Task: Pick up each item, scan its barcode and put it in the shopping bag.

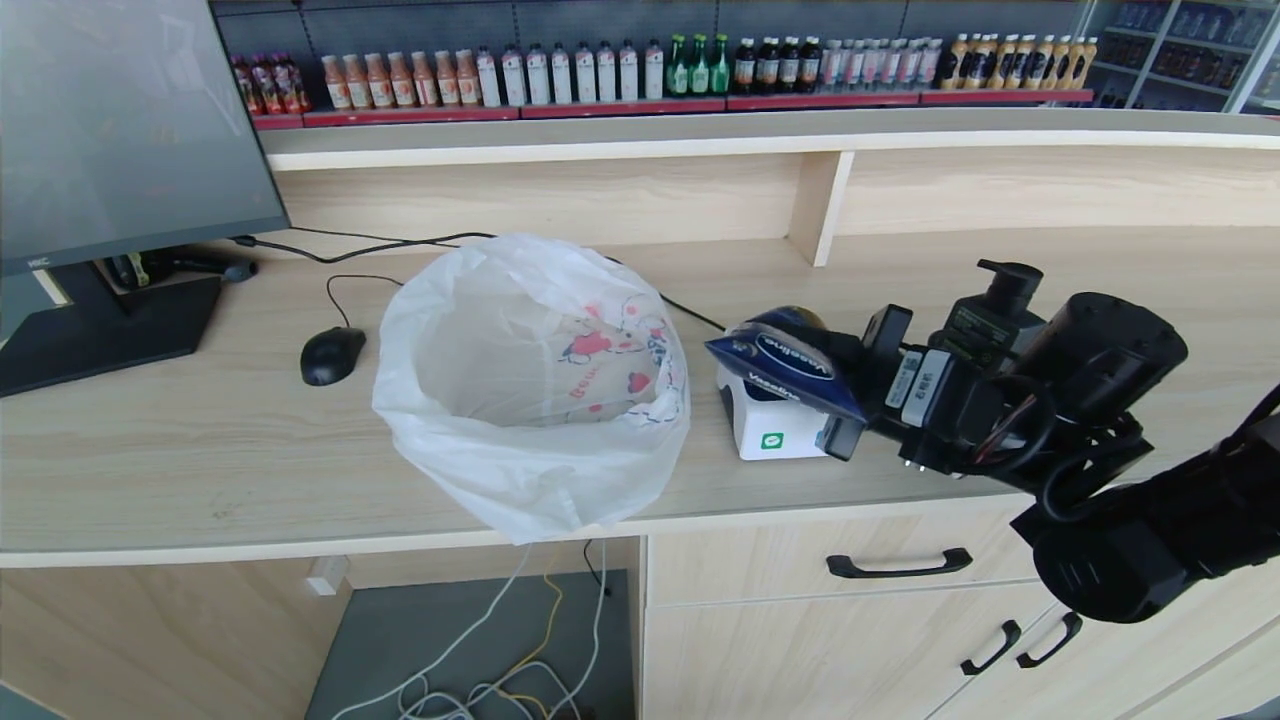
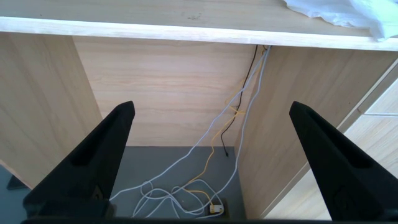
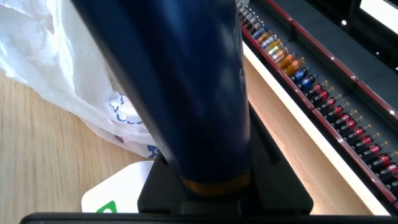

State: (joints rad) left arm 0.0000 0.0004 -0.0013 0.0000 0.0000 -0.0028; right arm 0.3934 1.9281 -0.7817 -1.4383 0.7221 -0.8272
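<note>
Your right gripper [image 1: 858, 385] is clamped on a dark blue tube [image 1: 785, 365], which lies roughly level between the fingers with its flat end pointing toward the shopping bag [image 1: 520, 480]. You can see the tube [image 3: 180, 81] from the right wrist too, running up between the jaws. It hangs over a small white box [image 1: 775, 430] that stands on the counter [image 1: 180, 450] near the front edge, just right of the bag. The bag is open, and its lower side spills over the counter's front edge.

Your left gripper [image 2: 211, 109] has its fingers [image 2: 93, 162] spread wide with nothing between them. It sits below the counter top, facing the recess where loose cables [image 2: 205, 186] lie.

Toward the counter's left end you have a black mouse [image 1: 332, 355] and a monitor [image 1: 120, 130].
</note>
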